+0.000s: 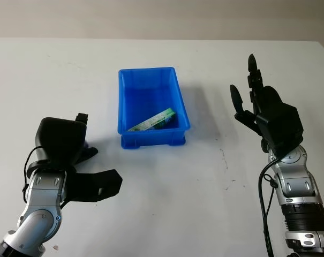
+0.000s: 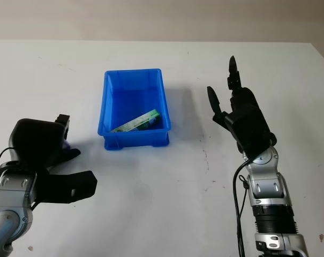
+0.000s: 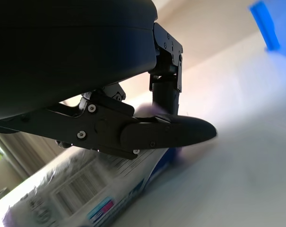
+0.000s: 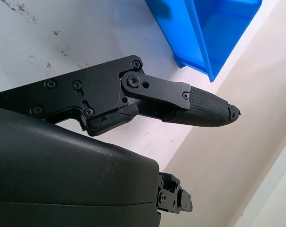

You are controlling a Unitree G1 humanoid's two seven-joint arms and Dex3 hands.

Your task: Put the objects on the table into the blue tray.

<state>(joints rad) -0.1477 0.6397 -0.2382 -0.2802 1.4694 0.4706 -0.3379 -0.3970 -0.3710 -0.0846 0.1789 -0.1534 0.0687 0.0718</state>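
left hand [image 1: 70,160] sits low at the table's [image 1: 167,214] near left, directly over a white packet [image 3: 81,194]; whether the fingers grip it cannot be told. blue tray [image 1: 151,77] lies ahead and right, holding a green box [image 1: 153,120]. right hand [image 1: 266,115] is raised, open, holding nothing.

White table, plain beige wall behind.
My view looks down on a white tabletop [image 1: 167,203] with small dark scuffs and specks near its right-hand part; its far edge meets a bare beige wall [image 1: 162,19]. Soft even light, faint shadows on the surface. My left wrist view catches a vertical frame, maybe a window or door, blurred.
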